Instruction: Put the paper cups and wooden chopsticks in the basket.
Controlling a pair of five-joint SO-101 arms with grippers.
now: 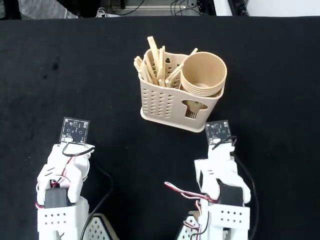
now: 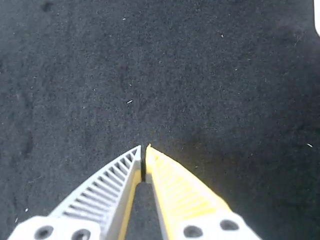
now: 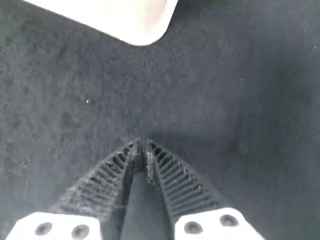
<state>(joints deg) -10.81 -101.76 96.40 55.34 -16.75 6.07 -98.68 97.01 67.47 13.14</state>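
Left arm (image 1: 65,175) sits at the near left corner of the black desk (image 1: 50,60), well apart from the basket. In its wrist view the left gripper (image 2: 144,150), one finger white and one yellow, is pressed together at the tips and holds nothing, with bare black desk surface beneath it. The basket (image 1: 165,102) stands at mid-desk, towards the far edge. Its long axis runs left to right, turned slightly so that the right end lies nearer the near edge. It has slotted walls and a cut-out in the near wall. The chopsticks (image 1: 155,62) stand on end in its left compartment, fanning out above the rim and leaning mostly towards the far edge; their lower ends are hidden by the basket wall. The cups (image 1: 202,72) are nested in one upright stack in the right compartment, mouths up. Only the top rims can be told apart, so the count is uncertain. Right arm (image 1: 220,185) sits at the near edge, with its wrist board just beside the basket's near right corner. The right gripper (image 3: 142,147) has black fingers closed tip to tip on nothing; in its wrist view a pale, blurred corner of the basket (image 3: 125,20) is cut off by the frame. Cables (image 1: 185,192) trail from this arm.
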